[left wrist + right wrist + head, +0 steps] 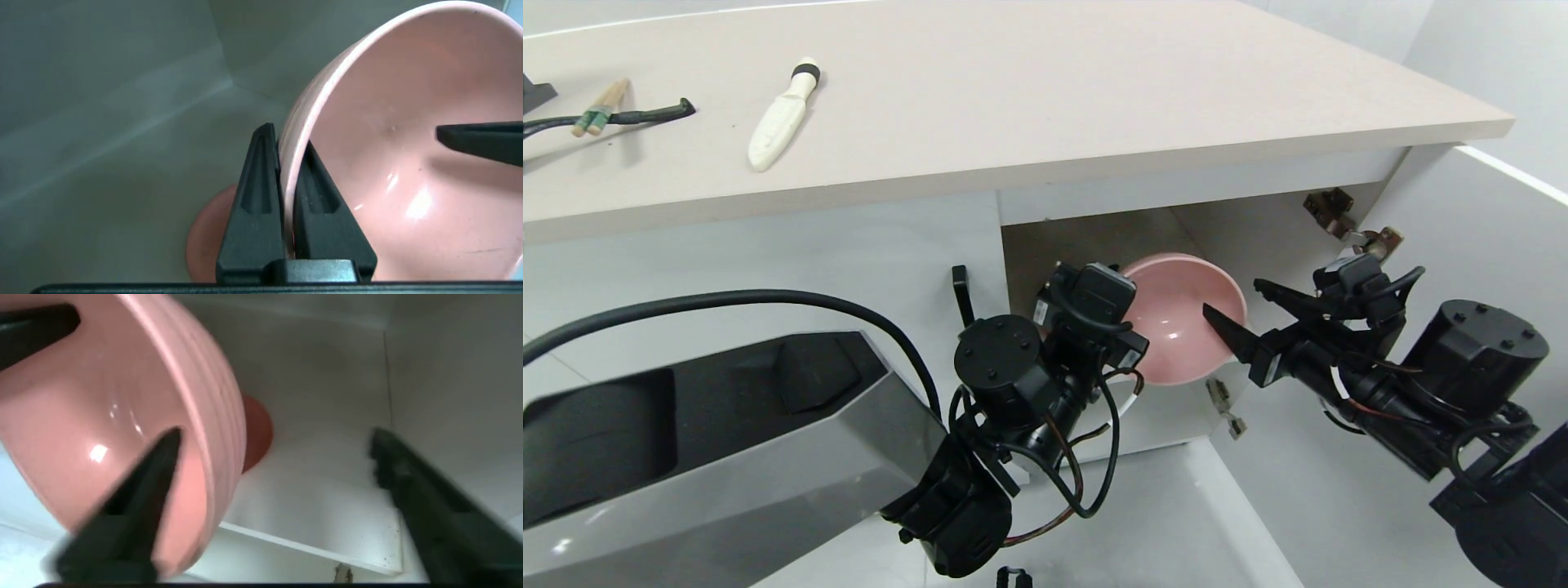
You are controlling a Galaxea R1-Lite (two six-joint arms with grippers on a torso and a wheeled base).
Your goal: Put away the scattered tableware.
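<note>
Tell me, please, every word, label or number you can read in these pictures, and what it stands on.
No text can be read anywhere.
White label behind the left gripper: too small to read.
Bowl, knife, counter: no print shows.
</note>
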